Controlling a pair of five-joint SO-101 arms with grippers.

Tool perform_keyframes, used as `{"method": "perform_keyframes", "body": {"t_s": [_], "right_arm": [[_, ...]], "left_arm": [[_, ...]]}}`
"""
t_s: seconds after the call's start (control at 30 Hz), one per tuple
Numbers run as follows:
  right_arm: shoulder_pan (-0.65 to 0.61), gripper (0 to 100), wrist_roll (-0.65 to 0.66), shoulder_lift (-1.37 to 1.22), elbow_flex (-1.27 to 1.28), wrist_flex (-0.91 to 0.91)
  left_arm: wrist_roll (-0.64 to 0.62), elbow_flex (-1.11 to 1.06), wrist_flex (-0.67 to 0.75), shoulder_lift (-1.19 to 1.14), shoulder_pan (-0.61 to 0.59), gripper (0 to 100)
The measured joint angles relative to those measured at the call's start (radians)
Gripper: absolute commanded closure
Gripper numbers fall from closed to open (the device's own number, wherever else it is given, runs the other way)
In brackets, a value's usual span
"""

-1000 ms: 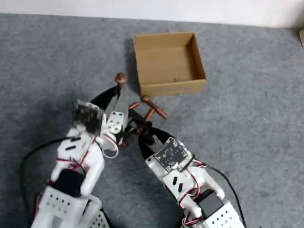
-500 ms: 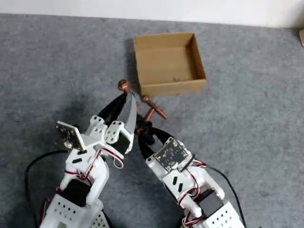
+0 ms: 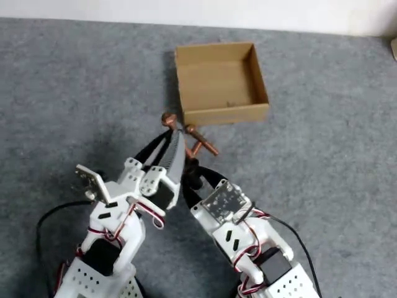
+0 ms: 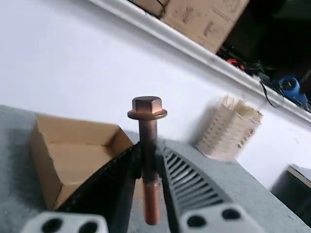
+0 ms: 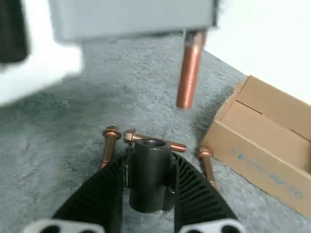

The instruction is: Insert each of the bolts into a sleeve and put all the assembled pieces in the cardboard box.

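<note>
Copper bolt (image 4: 147, 127) in left end effector (image 4: 148, 153), sleeve (image 5: 150, 177) in right end effector (image 5: 150, 164).

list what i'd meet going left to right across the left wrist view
cardboard box → bolt, upright and clamped in the left gripper → cream ribbed holder by the wall → blue object at the far right, too blurred to identify

Cardboard box (image 3: 226, 115) is open on top, so coming in from above is easy. The side facing the arms is the tight spot: loose bolts (image 3: 208, 146) lie just off that wall, and the left end effector (image 3: 172, 129) clamping a bolt (image 4: 147, 145) and right end effector (image 3: 191, 167) gripping a sleeve (image 5: 150, 170) crowd close behind them. Bare tabletop (image 3: 322, 155) on both flanks.
</note>
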State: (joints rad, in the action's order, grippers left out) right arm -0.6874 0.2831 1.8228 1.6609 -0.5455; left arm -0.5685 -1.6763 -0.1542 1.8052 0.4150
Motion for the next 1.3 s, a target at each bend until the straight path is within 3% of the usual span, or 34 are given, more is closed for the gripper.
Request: {"method": "perform_keyframes", "body": {"t_s": [0.17,0.53,0.83,1.3], "right_arm": [[0.086,99.4,-0.101,0.000,0.000,0.063],[0.109,99.4,-0.124,0.000,0.000,0.072],[0.075,99.4,-0.124,0.000,0.000,0.072],[0.046,99.4,-0.124,0.000,0.000,0.072]], "left_arm": [[-0.005,0.000,-0.041,0.000,0.043,99],[-0.006,0.000,-0.077,0.003,0.087,99],[-0.006,0.000,0.000,0.003,-0.017,99],[-0.069,0.000,0.011,0.003,-0.017,99]]}}
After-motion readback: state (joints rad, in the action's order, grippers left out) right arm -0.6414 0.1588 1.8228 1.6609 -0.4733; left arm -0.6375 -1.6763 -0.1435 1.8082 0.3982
